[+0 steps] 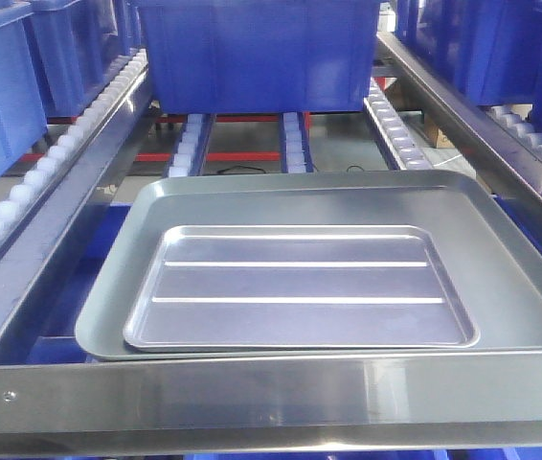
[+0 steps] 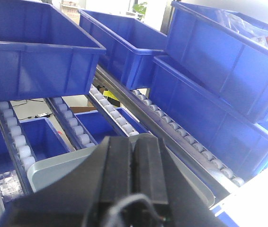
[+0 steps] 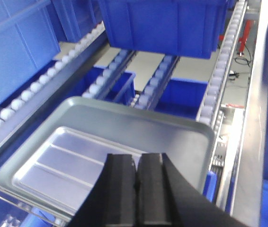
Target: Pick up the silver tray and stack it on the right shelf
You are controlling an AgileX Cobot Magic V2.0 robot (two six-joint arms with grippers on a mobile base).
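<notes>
The silver tray (image 1: 300, 283), shiny with two long ridges, lies flat inside a larger dull grey tray (image 1: 300, 196). Both rest on the right shelf, a roller rack whose steel front bar (image 1: 271, 393) has a screw (image 1: 8, 395) near its left end. In the right wrist view my right gripper (image 3: 137, 158) is shut and empty, hovering over the near right part of the silver tray (image 3: 58, 163). In the left wrist view my left gripper (image 2: 134, 142) is also shut on nothing, above the grey tray (image 2: 53, 165). Neither gripper shows in the front view.
A big blue bin (image 1: 261, 53) sits on the rollers (image 1: 187, 149) just behind the trays. More blue bins (image 2: 30, 61) fill the neighbouring racks (image 2: 228, 71). Sloped steel rails (image 1: 79, 211) with white rollers flank the trays on both sides.
</notes>
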